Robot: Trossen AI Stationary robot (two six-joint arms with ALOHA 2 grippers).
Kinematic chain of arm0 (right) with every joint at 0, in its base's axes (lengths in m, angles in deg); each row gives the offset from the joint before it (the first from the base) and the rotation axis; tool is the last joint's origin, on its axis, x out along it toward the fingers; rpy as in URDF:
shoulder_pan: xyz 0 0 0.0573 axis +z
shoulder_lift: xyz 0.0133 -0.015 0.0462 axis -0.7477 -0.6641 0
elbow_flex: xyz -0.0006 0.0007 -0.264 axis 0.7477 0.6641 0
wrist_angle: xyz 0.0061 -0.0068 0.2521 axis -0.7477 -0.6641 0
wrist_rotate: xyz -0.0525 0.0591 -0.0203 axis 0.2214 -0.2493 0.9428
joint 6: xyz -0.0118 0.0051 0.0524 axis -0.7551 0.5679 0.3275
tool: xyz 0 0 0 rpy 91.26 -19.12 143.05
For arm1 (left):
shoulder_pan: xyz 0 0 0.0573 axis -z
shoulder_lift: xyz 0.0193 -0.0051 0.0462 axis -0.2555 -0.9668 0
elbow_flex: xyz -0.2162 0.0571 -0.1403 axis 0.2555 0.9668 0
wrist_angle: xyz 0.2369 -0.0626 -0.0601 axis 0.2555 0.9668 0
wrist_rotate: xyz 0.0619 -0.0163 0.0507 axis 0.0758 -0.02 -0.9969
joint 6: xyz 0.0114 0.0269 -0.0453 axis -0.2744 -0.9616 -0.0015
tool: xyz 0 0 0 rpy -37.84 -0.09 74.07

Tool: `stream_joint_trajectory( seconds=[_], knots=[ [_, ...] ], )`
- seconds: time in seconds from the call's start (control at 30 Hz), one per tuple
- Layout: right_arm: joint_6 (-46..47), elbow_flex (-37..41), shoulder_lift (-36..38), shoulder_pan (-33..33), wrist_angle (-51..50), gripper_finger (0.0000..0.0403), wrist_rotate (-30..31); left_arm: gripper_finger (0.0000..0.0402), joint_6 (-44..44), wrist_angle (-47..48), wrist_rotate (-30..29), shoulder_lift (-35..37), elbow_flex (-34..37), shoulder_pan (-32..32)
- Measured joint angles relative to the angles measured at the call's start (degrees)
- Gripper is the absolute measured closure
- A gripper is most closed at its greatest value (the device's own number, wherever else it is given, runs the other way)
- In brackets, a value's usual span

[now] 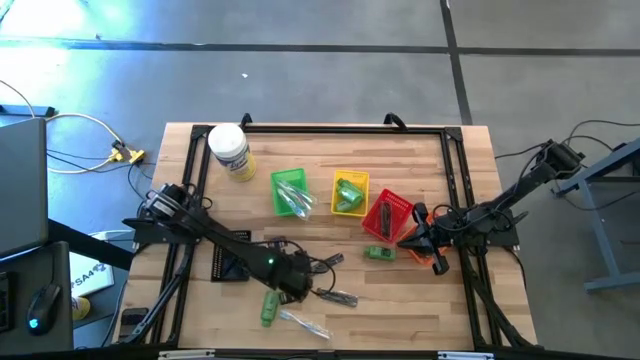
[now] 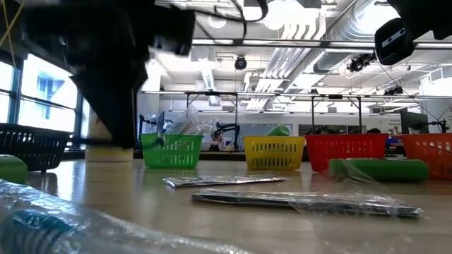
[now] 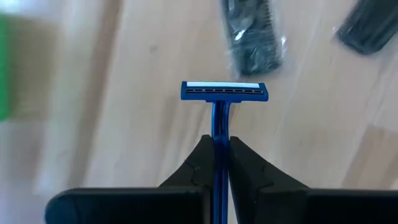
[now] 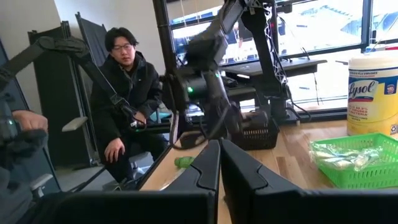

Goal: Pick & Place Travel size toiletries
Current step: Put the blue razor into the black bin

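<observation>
Overhead first: your left gripper (image 1: 318,272) sits low over the near middle of the table (image 1: 450,300), among loose toiletries — a green tube (image 1: 268,307), two clear packets (image 1: 305,323) and a dark wrapped piece (image 1: 342,298). Your right gripper (image 1: 412,240) waits beside the red basket (image 1: 387,215), with another green bottle (image 1: 379,253) just near it. The green basket (image 1: 290,192) and yellow basket (image 1: 350,193) already hold items.

Table level shows the baskets in a row at the back and flat packets (image 2: 224,181) lying in front; the left arm is a dark mass on that side.

Left wrist settles it: your fingers (image 3: 194,167) are clamped on the handle of a blue razor (image 3: 222,93), head pointing forward over the wood. I judge the grasp made and the lift done; you need to carry it to whichever basket suits razors, which I cannot tell.

Right wrist shows its fingers (image 4: 205,167) pressed together on nothing; a seated person (image 4: 127,81) is behind the table.
</observation>
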Motion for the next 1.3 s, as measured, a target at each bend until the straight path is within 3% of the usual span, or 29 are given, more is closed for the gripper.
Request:
stream_joint_trajectory(
  seconds=[0.17,0.37,0.47,0.63,0.87,1.0,1.1,1.3],
  knots=[
    [0.0,0.0,0.0,0.0,0.0,0.0396,-0.1,0.0385,6.3,15.8,-2.4,0.1,-9.6,1.6],
    [-0.2,0.0,0.0,0.0,-0.2,0.0397,-0.7,0.0382,24.4,41.7,-7.4,0.6,-17.9,6.1],
    [-0.3,0.0,0.0,0.0,-0.2,0.0397,-1.0,0.0385,26.4,38.0,-8.4,5.2,-15.5,8.9],
    [-0.5,0.0,0.0,0.0,0.0,0.0397,-3.6,0.0385,36.2,40.4,-16.1,12.4,-11.8,14.3],
    [-0.5,0.0,0.0,0.0,0.3,0.0397,-3.7,0.0385,37.2,33.5,-27.7,27.9,-2.5,20.0],
    [-0.5,0.0,0.0,0.0,1.5,0.0397,-3.5,0.0385,44.4,31.1,-24.3,37.8,7.9,19.1],
    [-0.5,0.0,0.0,0.0,1.9,0.0397,-3.6,0.0385,51.2,27.7,-17.5,42.8,16.3,17.6],
    [-0.5,0.0,0.0,0.0,1.8,0.0397,-3.6,0.0385,52.1,11.0,-6.6,46.6,29.5,17.6]
  ],
)
